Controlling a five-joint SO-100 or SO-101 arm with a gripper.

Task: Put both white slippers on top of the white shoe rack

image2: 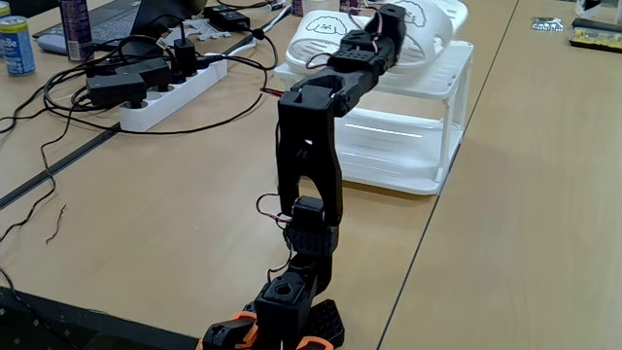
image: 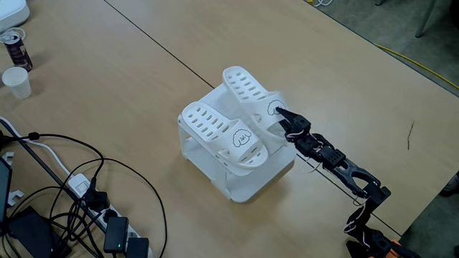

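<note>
On top of the white shoe rack [image: 247, 183], near the middle of the worktop [image: 129, 93] in a fixed view, both white slippers lie side by side, one [image: 222, 135] at about seven o'clock of the other [image: 252, 97]. The black arm [image2: 309, 165] reaches in from four o'clock, its fingers [image: 278, 111] at the strap of the farther slipper; whether they are parted or clamped I cannot tell. A power strip [image2: 165, 97] lies at the rack's left in another fixed view.
</note>
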